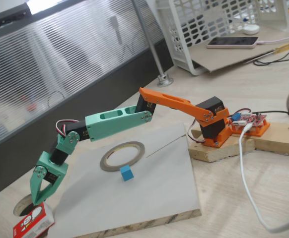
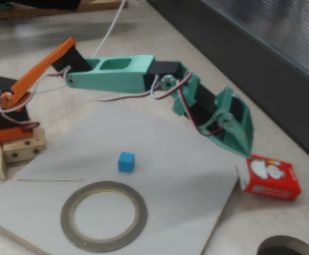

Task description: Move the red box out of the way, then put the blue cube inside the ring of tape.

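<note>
Fingers [image 2: 243, 143] (fully shut) touch the red box [image 2: 270, 177], gripping nothing.

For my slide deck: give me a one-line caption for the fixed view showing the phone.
Green gripper reaching down at the red box off the board's corner; blue cube sits beside the ring of tape.

Orange base and upper link, mint-green forearm with oval slots, black servos at the joints. The gripper [image 1: 37, 191] is mint-green and tapered. Red, white, perhaps black wires loop at the wrist.
</note>
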### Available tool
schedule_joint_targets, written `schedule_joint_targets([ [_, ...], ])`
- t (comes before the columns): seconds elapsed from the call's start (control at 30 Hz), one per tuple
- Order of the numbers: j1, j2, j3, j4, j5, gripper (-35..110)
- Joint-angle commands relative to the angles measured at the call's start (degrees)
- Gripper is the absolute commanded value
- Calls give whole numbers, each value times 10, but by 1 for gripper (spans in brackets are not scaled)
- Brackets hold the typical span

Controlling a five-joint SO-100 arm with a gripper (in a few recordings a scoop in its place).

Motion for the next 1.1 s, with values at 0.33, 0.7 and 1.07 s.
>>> schedule_joint_targets([
  [0.33,-3,137,4,347,5,0],
  [0.7,-4,143,4,645,11,0],
  [1.07,137,144,5,644,4,0],
])
